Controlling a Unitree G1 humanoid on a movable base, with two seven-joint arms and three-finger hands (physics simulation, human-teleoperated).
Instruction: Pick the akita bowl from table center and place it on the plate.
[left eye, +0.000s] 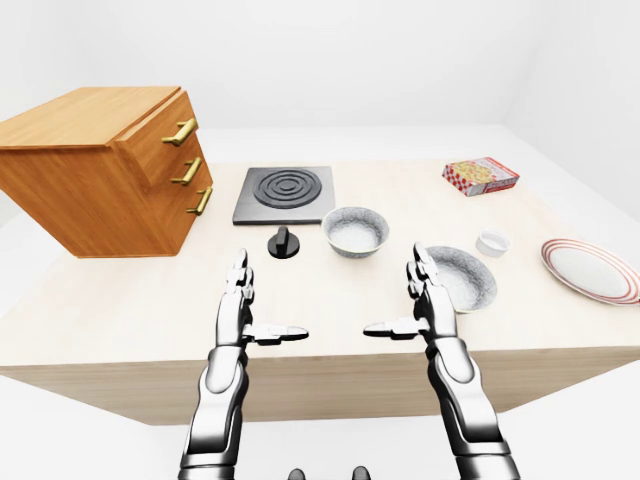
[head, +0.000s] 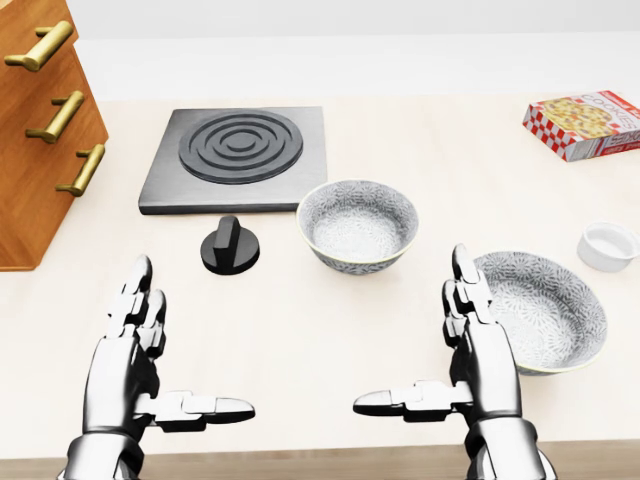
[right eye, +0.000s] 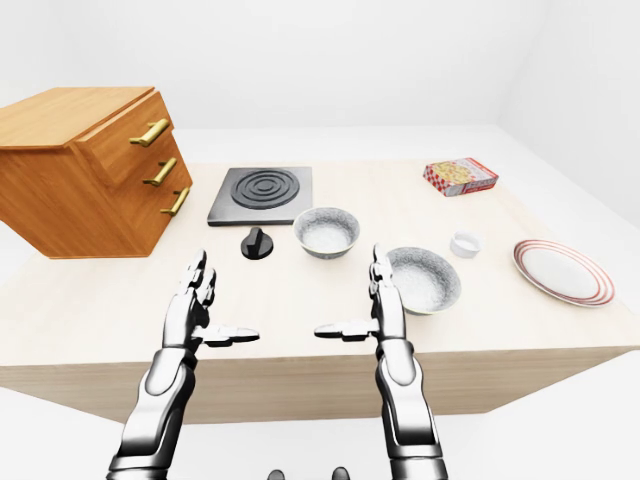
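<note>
Patterned akita bowl (head: 357, 225) beyond right hand (head: 470, 345)

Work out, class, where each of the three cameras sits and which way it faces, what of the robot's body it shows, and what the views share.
Left-eye view: on the head, looking forward and down over the table; both forearms and open hands show.
Right-eye view: beside it, nearly the same scene, shifted slightly; the plate lies far right.
Head view: on the head, tilted steeper and closer; left hand and right hand show.
Shared: hob, centre bowl, right bowl.
</note>
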